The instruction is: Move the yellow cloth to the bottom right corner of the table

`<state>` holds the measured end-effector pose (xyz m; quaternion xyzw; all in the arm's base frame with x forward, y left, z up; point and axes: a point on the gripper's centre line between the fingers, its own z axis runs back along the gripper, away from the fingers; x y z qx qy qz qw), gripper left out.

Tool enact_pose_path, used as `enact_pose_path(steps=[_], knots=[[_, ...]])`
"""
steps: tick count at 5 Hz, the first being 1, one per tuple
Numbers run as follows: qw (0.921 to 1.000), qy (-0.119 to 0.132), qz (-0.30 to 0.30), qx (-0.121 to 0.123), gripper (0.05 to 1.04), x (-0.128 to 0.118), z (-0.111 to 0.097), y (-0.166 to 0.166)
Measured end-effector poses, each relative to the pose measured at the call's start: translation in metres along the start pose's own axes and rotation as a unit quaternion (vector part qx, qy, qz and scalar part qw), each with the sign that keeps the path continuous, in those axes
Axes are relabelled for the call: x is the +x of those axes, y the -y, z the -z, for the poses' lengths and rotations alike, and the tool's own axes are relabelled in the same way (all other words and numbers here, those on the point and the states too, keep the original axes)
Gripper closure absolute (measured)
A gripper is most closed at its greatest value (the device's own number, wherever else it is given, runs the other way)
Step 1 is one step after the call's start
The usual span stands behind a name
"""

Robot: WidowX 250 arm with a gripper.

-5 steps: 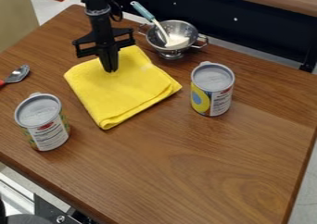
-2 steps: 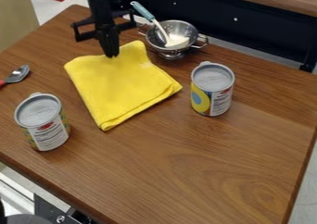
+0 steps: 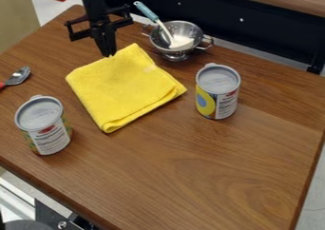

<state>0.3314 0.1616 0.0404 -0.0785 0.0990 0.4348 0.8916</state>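
The black gripper [image 3: 109,54] hangs from the upper left, with its tip at the back edge of the yellow cloth [image 3: 124,89]. Whether it touches the cloth there, I cannot tell. The folded cloth lies on the left-middle part of the brown wooden table [image 3: 190,177], one corner pointing to the back and its layered fold facing front right.
A lidded can [image 3: 217,91] stands right of the cloth, another can [image 3: 43,125] at front left. Behind the cloth is a metal colander [image 3: 177,36] holding a blue-handled utensil [image 3: 146,11]. A spoon [image 3: 19,75] lies at the left edge.
The gripper has moved from over the cloth toward the back and slightly left. The cloth's back edge and back corner have shifted a little; the rest of it lies as before.
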Motion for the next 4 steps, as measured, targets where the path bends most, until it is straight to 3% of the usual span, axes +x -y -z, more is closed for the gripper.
enact_pose_path(steps=[1,2,3,4], knots=[[0.9999,-0.003,-0.011,-0.001,1.031,-0.001,0.0,0.001],[0.9993,-0.004,-0.022,0.03,1.031,-0.013,0.032,-0.006],[0.9981,-0.024,-0.021,0.052,1.01,-0.037,0.066,-0.01],[0.9983,-0.019,-0.016,0.052,0.875,-0.038,0.068,-0.006]])
